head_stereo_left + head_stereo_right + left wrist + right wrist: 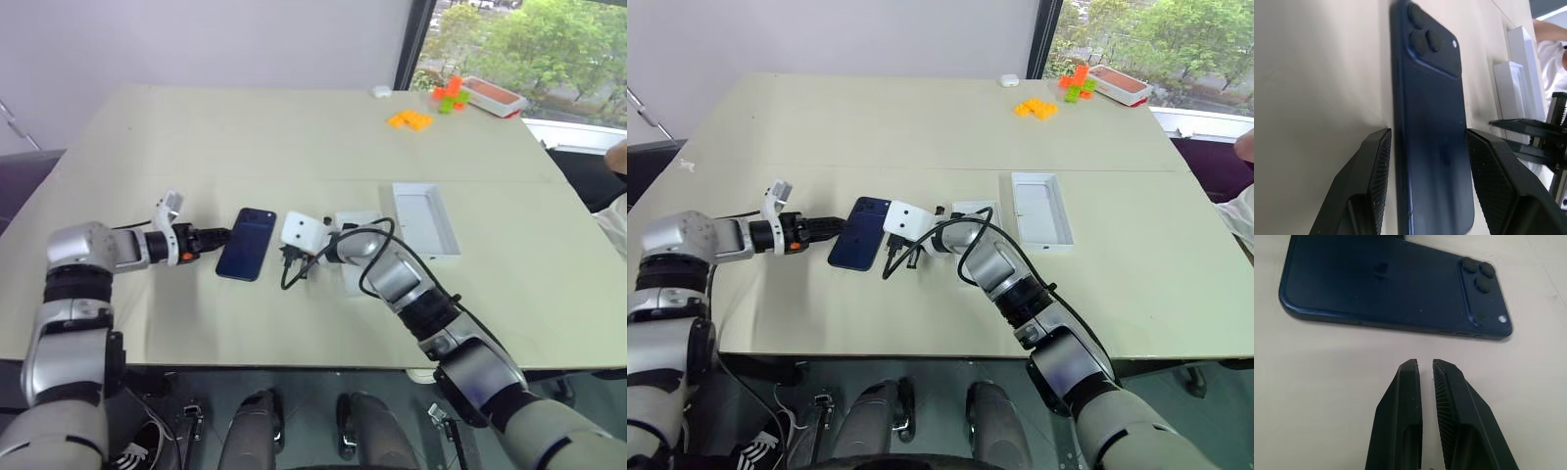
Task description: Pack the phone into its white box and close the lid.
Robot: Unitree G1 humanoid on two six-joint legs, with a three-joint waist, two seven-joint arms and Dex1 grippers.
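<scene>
The dark blue phone [246,244] lies back up on the table, its lens cluster at the far end. My left gripper [220,238] comes in from the left and is open. In the left wrist view its fingers [1369,181] stand on either side of the phone's [1432,147] near end. My right gripper [1425,363] is shut with nothing in it, its tips a short way from the phone's [1381,284] long right edge. The white box [426,217] lies open to the right. A second white piece [358,218], perhaps the lid, is partly hidden behind my right arm.
Orange blocks [409,119] lie at the far right of the table, beside a red and white tray [493,95] and more coloured blocks [449,95]. A small white object [381,91] sits near the far edge. A person's arm [617,157] shows at the right.
</scene>
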